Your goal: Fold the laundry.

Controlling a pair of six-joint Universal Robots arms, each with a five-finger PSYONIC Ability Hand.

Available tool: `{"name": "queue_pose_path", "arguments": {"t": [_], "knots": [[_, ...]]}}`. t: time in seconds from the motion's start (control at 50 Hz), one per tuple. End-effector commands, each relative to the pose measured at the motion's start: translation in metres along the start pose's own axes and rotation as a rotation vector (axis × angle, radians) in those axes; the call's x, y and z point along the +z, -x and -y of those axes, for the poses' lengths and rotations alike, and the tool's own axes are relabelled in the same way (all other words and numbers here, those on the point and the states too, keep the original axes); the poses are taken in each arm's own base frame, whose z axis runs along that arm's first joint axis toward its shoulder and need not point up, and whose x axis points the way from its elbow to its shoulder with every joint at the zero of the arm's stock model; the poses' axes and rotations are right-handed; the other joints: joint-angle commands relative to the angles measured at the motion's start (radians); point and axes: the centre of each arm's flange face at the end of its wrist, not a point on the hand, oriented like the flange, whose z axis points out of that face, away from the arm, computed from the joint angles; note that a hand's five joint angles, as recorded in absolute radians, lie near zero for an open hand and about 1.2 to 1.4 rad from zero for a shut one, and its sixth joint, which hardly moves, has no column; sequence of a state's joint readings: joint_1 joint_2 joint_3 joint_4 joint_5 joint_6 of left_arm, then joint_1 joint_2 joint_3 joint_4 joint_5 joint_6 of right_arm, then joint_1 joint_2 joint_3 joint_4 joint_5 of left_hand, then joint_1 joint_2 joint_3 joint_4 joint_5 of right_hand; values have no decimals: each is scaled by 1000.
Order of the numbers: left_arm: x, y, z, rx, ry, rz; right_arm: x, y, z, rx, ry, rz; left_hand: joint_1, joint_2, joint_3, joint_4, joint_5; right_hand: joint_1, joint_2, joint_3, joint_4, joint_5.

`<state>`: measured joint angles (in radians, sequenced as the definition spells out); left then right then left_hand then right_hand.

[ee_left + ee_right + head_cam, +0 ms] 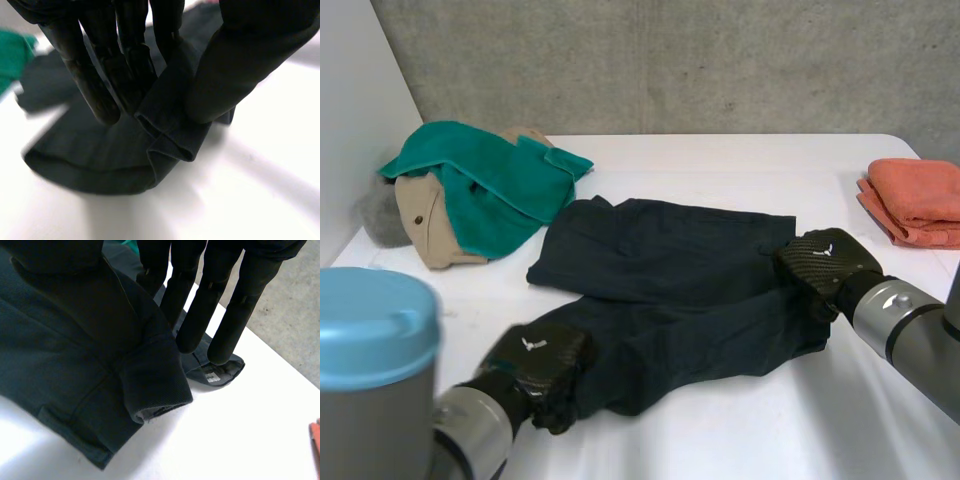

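A pair of dark shorts (670, 270) lies spread across the middle of the white table (740, 430). My left hand (535, 362) is at the shorts' near left end. In the left wrist view its fingers (100, 75) and thumb pinch a folded hem of the dark shorts (100, 160), lifting it slightly. My right hand (825, 262) is at the shorts' right end. In the right wrist view the dark shorts (60, 380) bunch between its thumb and its nearly straight fingers (200, 300), which hold that edge.
A teal cloth (490, 185) lies over a beige garment (430, 225) at the back left, with a grey item (382, 215) beside them. A folded orange towel (918, 200) sits at the right edge. Bare table runs along the front and back.
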<state>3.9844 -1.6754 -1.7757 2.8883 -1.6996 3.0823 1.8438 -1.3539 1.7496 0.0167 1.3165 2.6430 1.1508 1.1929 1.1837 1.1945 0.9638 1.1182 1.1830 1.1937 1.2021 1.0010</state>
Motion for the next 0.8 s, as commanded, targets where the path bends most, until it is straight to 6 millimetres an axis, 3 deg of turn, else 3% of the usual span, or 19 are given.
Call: {"name": "queue_pose_path", "arguments": {"t": [0.02,0.16,0.2,0.26,0.34,0.46,0.6,0.68,0.8], "knots": [[-31,3,9,25,-31,3,-34,9,0,-181,116,80,246,203,213,202,258,278,213,203,194,221],[-70,-12,-28,239,223,-110,-85,18,-9,-347,354,278,246,203,213,202,258,278,213,203,194,221],[-75,-19,-32,288,229,-143,-87,13,-9,-353,367,281,246,203,213,202,258,278,213,203,194,221],[-67,-21,-25,285,169,-141,-79,1,-7,-339,321,235,246,203,213,202,258,278,213,203,194,221],[-36,-13,0,242,39,-78,-62,-11,-1,-281,238,145,246,203,213,202,258,278,213,203,194,221],[37,11,36,267,-115,49,-16,-22,-2,-183,129,59,246,203,213,202,258,278,213,203,194,221],[117,29,67,351,-250,141,22,-23,21,-220,-42,-42,246,203,213,202,258,278,213,203,194,221],[162,45,84,375,-332,204,64,-29,21,-244,-86,-142,246,203,213,202,258,278,213,203,194,221],[221,67,100,441,-433,294,109,-26,23,-276,-171,-200,246,203,213,202,258,278,213,203,194,221]]}}
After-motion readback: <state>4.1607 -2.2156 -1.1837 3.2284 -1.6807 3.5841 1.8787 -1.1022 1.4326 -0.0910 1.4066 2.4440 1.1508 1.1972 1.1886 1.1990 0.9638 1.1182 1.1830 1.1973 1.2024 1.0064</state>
